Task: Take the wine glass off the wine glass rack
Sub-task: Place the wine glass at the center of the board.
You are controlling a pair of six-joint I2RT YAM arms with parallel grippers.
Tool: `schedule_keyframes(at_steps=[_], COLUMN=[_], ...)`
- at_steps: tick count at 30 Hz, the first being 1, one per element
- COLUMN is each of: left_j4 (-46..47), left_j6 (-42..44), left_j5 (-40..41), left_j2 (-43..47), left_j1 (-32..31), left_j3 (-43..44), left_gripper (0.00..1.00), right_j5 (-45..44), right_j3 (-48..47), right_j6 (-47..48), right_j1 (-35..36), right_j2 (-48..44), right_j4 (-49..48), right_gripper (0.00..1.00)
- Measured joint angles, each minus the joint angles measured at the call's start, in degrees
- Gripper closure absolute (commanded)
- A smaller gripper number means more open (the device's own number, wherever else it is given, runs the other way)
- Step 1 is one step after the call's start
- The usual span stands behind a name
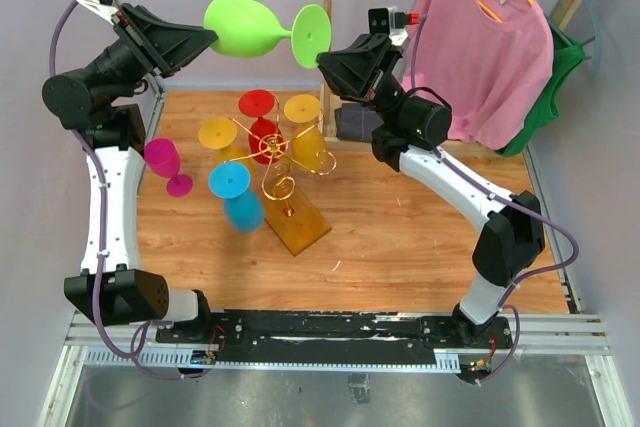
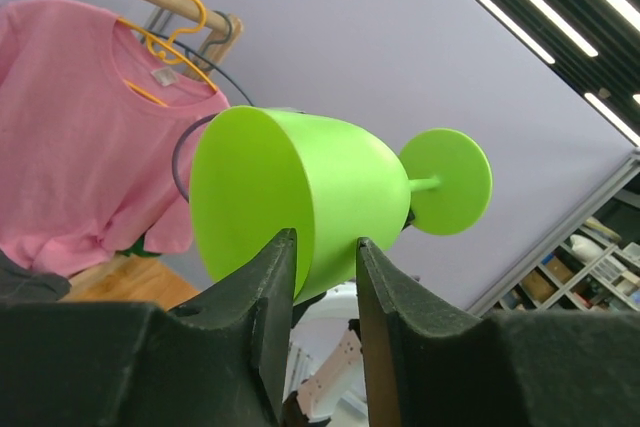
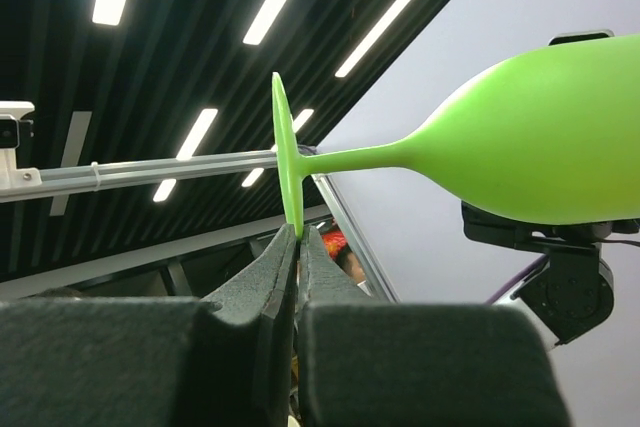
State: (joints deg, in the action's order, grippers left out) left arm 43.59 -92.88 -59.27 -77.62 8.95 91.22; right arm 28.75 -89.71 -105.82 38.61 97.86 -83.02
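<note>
Black fingers (image 3: 285, 267) of the right claw (image 1: 328, 59) are pinched shut on the foot rim of the green wine glass (image 1: 245, 26), while the left claw (image 1: 205, 39) has its jaws partly closed across the bowl's rim wall, so the glass lies sideways in the air between them, high above the wine glass rack (image 1: 272, 152) and the wooden worktop (image 1: 400, 247). Judging from this two-handed hold, one claw should let go only while the other keeps firm pressure, and the glass should then be turned upright slowly before lowering it to bare wood well apart from the magenta glass (image 1: 165, 162) and the rack's remaining glasses.

Top camera looks down, far; both wrist cameras close, tilted upward (ceiling visible) — sharing green wine glass (image 1: 248, 27).
</note>
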Motion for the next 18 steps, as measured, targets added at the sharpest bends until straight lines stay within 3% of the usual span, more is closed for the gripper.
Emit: schedule_keyframes(at_steps=[10, 13, 18], left_j4=[1.4, 1.8, 2.3], left_j6=[-1.9, -2.3, -3.1], left_j5=[0.5, 0.5, 0.5], left_j2=[0.0, 0.2, 0.4], left_j1=[0.0, 0.0, 0.0], left_j3=[0.0, 0.1, 0.1], left_gripper=[0.93, 1.0, 1.0], right_j5=[0.0, 0.1, 0.6], right_j3=[-0.7, -0.7, 0.0], right_j6=[-2.2, -2.4, -2.4], right_j1=[0.0, 0.0, 0.0], right_j2=[0.5, 0.5, 0.5], right_j4=[-1.8, -2.1, -3.0], right_gripper=[0.99, 0.94, 0.81])
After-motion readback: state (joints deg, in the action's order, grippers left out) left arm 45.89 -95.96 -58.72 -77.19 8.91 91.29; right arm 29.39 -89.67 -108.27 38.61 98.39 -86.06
